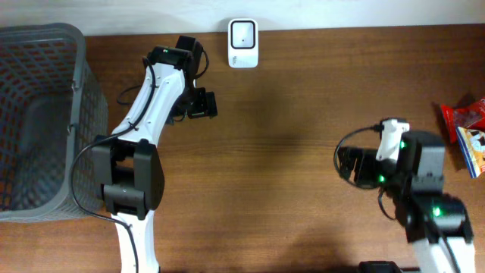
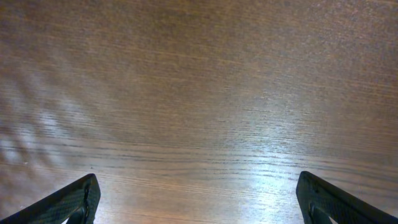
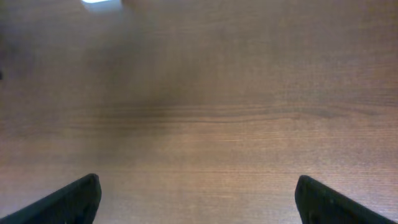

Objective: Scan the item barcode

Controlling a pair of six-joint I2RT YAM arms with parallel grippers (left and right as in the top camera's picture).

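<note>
Both pincers wide and empty: left gripper (image 1: 200, 104) near scanner (image 1: 243, 43) at far edge of bench (image 1: 303, 114), right gripper (image 1: 353, 165) near packets (image 1: 466, 133) at right edge.

You get only part of the basket (image 1: 45, 32) in the overhead view: its left side runs off the frame. At the right edge the packets (image 1: 464, 117) are cut through, and their print is too small for you to read. The scanner (image 1: 243, 43) is small too, so you can't make out its face. The left arm (image 1: 132, 182) and right arm (image 1: 436, 212) leave the frame at the bottom. In the left wrist view only the tips of the left fingers (image 2: 71, 199) show, cropped at the bottom corners. The right fingers (image 3: 71, 199) are cropped likewise in the right wrist view. There a white blur (image 3: 99, 2) is clipped by the top edge, and you cannot tell what it is.
</note>
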